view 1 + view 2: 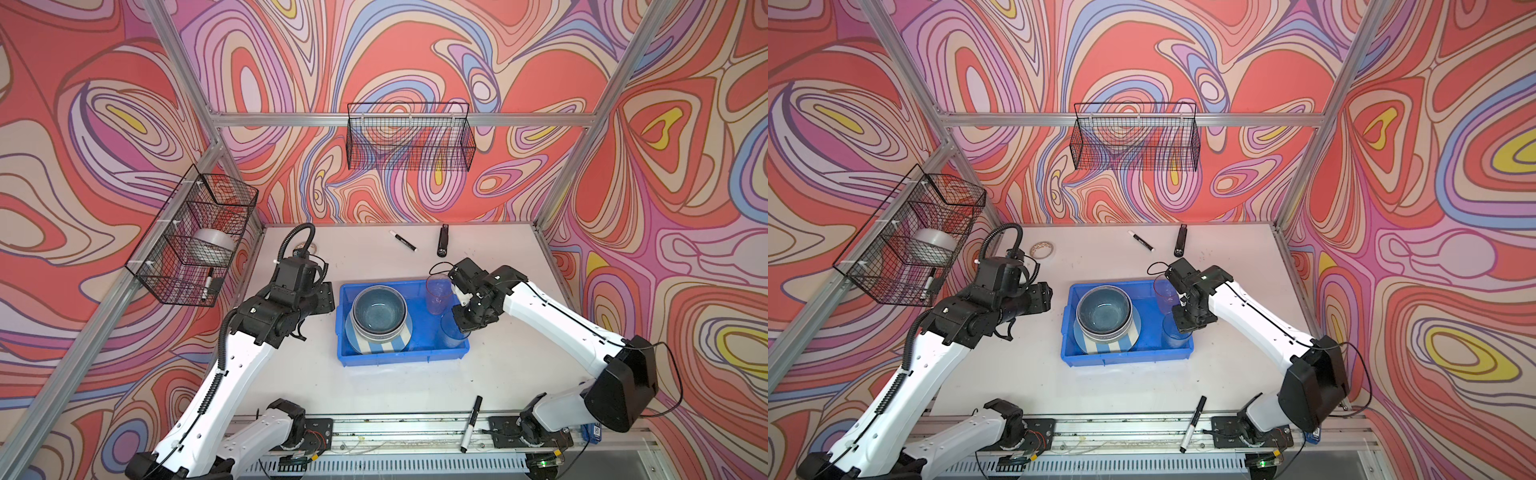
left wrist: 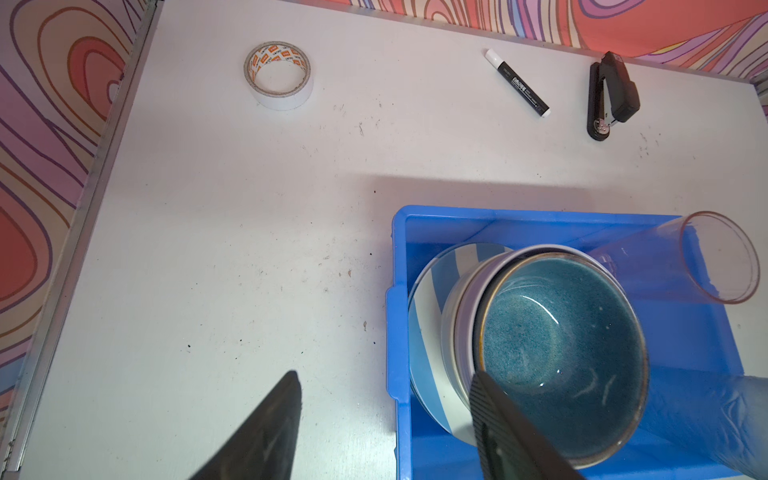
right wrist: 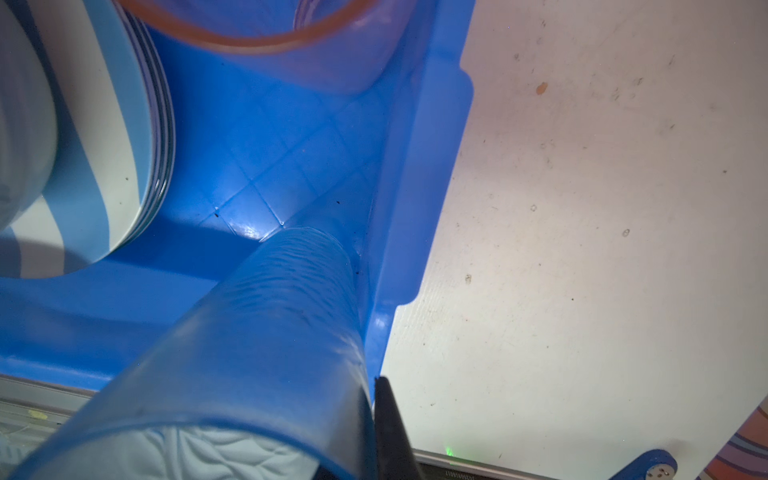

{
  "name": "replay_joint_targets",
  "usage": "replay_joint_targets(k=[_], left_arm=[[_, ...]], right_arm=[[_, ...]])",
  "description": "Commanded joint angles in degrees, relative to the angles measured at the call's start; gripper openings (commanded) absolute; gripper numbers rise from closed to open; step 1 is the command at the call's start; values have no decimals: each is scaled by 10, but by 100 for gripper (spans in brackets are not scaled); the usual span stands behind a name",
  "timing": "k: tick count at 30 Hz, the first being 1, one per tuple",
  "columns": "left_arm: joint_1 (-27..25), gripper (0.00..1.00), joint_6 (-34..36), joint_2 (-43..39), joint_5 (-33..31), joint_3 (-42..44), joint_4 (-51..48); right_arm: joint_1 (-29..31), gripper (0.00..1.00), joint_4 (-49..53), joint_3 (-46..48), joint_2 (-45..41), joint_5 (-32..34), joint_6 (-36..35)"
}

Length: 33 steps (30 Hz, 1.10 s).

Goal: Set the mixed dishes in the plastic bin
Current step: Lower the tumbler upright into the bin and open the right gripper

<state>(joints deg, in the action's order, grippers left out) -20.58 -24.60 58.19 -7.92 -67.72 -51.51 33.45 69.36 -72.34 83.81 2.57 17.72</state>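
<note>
The plastic bin (image 1: 399,357) (image 1: 1121,356) sits mid-table. Inside it lies a stack of blue-white striped plates (image 1: 382,346) (image 3: 104,158), with a lavender bowl (image 2: 461,316) on it and a dark blue bowl (image 1: 378,309) (image 2: 557,345) nested on top. A clear pink tumbler (image 1: 438,295) (image 2: 681,257) stands upright in the bin's far right corner. My right gripper (image 1: 461,322) (image 3: 370,386) is shut on the wall of a bluish tumbler (image 1: 451,336) (image 3: 257,332), whose base rests on the floor of the near right corner. Empty and open, my left gripper (image 1: 330,297) (image 2: 386,382) hovers over the bin's left rim.
A tape roll (image 2: 278,75), a marker (image 1: 402,240) and a black stapler (image 1: 443,241) lie at the back of the table. Another marker (image 1: 471,424) lies on the front rail. Black wire baskets hang on the left wall (image 1: 191,237) and back wall (image 1: 409,137).
</note>
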Motion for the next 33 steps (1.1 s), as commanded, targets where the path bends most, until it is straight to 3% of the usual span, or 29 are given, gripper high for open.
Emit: replay_joint_targets(k=[1, 10, 24, 33], left_arm=[[5, 68, 7, 4, -3, 7, 10], [16, 68, 4, 11, 5, 25, 37], [34, 68, 3, 15, 5, 35, 51], [46, 68, 2, 20, 12, 38, 58]], right_arm=[[0, 0, -5, 13, -1, 12, 6], [1, 0, -16, 26, -7, 7, 0], [2, 18, -20, 32, -10, 6, -5], [2, 21, -15, 19, -17, 5, -6]])
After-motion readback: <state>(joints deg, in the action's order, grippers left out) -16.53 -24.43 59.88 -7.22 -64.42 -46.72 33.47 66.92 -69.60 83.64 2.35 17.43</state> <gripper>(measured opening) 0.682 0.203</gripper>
